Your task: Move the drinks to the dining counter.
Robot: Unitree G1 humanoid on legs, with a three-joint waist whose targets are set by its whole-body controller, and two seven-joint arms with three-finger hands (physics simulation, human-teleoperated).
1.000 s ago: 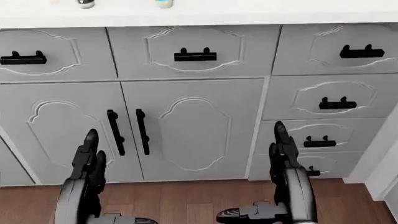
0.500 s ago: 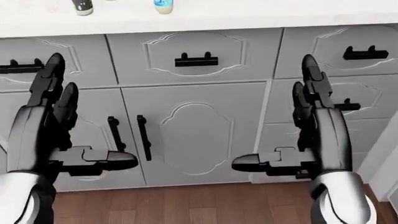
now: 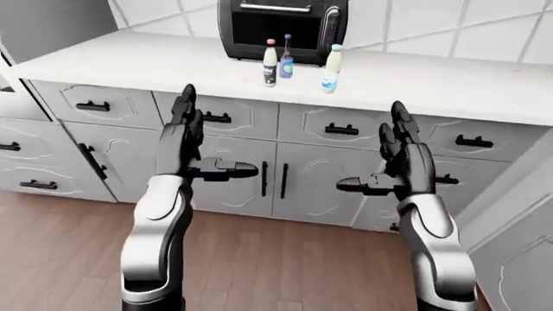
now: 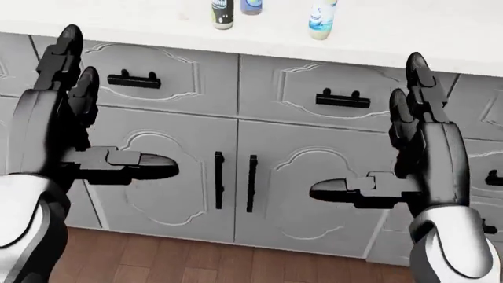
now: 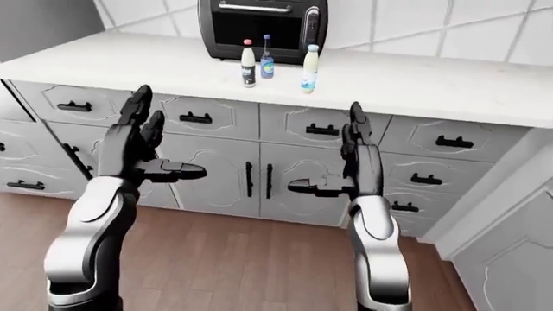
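Both robot hands (image 3: 186, 139) (image 3: 402, 159) spread wide, empty, touching nothing.

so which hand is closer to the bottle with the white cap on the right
Right, narrowly. The right hand sits below and a little right of the white-capped bottle; the left hand is farther off to its left.

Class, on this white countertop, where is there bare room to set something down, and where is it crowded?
Bare countertop stretches right of the white bottle, and also left of the dark-labelled bottle toward the counter's end. It is crowded before the toaster oven, where three bottles, including the blue bottle, cluster.
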